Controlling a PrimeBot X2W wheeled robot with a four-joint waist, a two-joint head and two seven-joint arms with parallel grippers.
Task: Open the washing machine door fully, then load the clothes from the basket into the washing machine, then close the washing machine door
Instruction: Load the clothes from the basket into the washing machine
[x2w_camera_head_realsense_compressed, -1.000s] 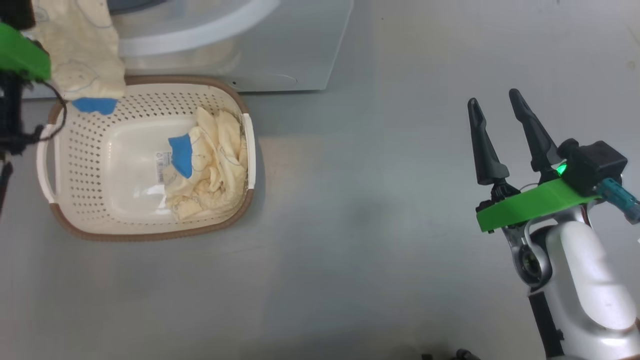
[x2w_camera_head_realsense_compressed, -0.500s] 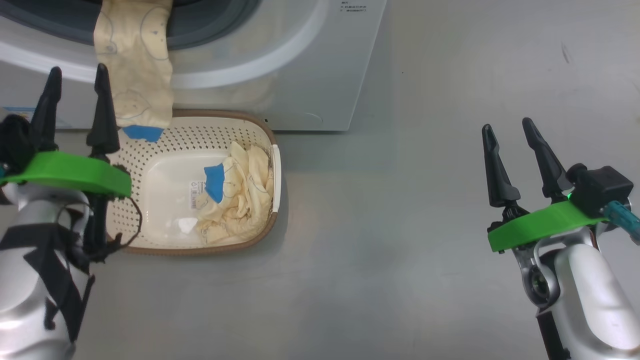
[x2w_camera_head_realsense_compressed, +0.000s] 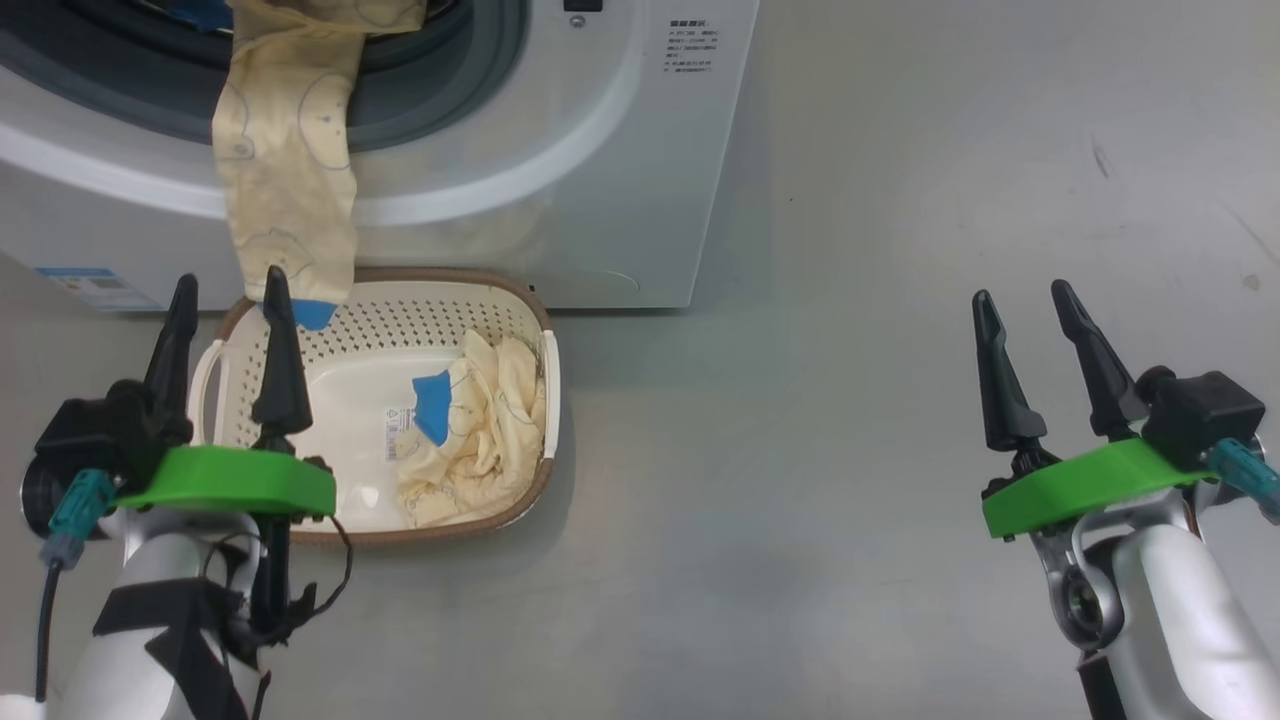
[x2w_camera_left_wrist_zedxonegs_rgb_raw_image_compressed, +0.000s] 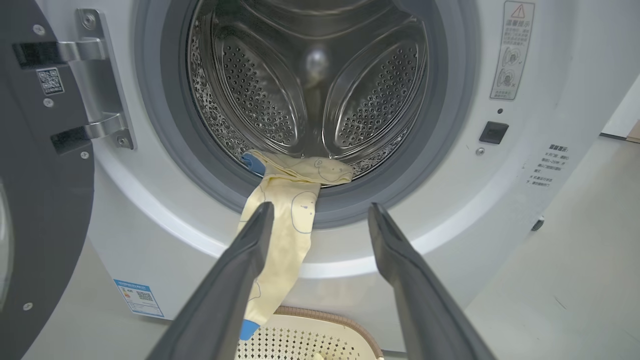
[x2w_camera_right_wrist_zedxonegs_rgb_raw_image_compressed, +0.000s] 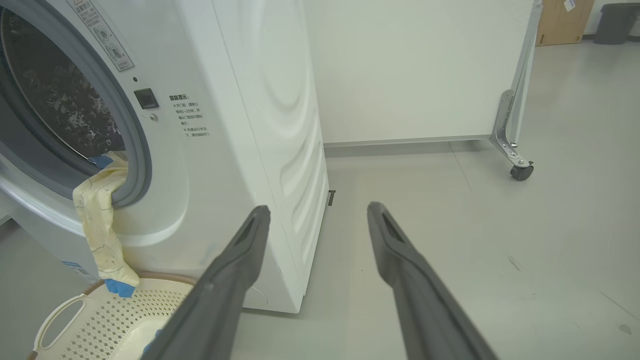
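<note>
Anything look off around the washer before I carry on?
Yes. One cream garment hangs half out of the drum, draped over the grey door seal and down the washing machine front, its blue end at the basket rim. Closing the door now would likely trap it.

A warning-triangle sticker (x2w_camera_left_wrist_zedxonegs_rgb_raw_image_compressed: 515, 50) on the washing machine (x2w_camera_left_wrist_zedxonegs_rgb_raw_image_compressed: 500, 210); lettering illegible.

Black fingers (x2w_camera_head_realsense_compressed: 279, 362), green brackets (x2w_camera_head_realsense_compressed: 1085, 487), silver forearms (x2w_camera_head_realsense_compressed: 1185, 605).
</note>
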